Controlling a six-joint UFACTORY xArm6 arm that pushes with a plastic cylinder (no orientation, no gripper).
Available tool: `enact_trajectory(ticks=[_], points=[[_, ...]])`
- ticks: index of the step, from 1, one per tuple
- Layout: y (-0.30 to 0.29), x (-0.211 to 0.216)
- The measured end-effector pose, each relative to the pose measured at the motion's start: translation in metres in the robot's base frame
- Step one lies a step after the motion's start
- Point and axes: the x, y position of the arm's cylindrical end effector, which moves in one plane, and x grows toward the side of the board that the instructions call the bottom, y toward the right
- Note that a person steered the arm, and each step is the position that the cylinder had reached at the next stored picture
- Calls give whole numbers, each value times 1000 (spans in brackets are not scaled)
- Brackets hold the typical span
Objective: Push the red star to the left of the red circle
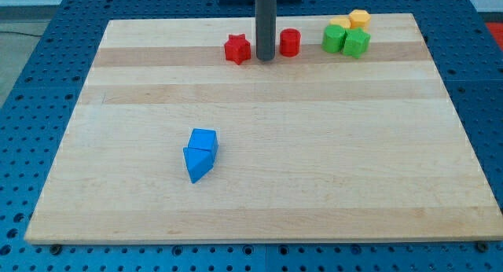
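Note:
The red star (236, 49) lies near the view's top, left of centre, on the wooden board (259, 185). The red circle (290, 42) lies to its right. My tip (265, 58) stands between them, just right of the star and just left of the circle. I cannot tell whether it touches either block.
Two green blocks (334, 38) (356, 43) and two yellow blocks (359, 19) (340, 23) cluster at the view's top right. A blue cube (204, 140) and a blue triangular block (196, 163) lie touching, left of centre toward the view's bottom.

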Motion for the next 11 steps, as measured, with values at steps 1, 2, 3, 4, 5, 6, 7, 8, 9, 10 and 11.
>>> enact_trajectory(ticks=[1,2,3,4,5,6,7,8,9,10,11], points=[[4,-23],[64,-20],[55,-13],[-46,-12],[-126,-27],[-195,-4],[-230,47],[-192,43],[-154,0],[-116,1],[-114,12]])
